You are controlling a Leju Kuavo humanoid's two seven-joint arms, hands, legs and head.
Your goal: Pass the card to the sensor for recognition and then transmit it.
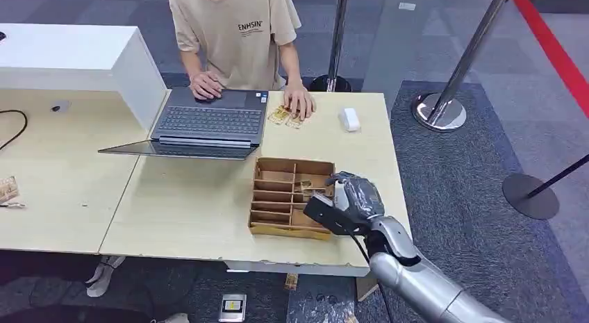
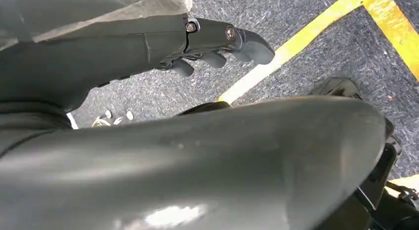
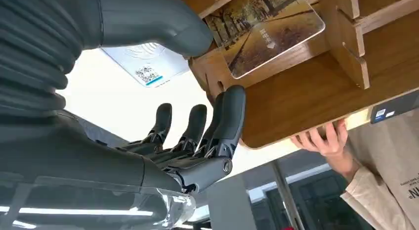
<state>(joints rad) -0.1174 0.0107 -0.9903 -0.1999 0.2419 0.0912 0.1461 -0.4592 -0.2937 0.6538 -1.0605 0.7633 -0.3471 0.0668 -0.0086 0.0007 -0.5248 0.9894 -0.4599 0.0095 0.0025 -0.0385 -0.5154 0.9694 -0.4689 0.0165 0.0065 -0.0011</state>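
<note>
Here the right hand [image 1: 346, 203] hovers, fingers spread (holding nothing), over the wooden tray's [image 1: 272, 230] card [image 3: 264, 32].

The robot's silver right arm [image 1: 424, 285] carries a thin black cable and ends in a right hand [image 1: 345, 203] with grey ribbed cover, thick grey thumb, dark screw-jointed fingers [image 3: 232, 116] and clear plastic wrap, like the left hand [image 2: 217, 39].

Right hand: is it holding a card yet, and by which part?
No. The right hand holds nothing; its fingers are spread beside the brown wooden divided box. The autumn-tree picture card lies ungripped in a compartment.
</note>
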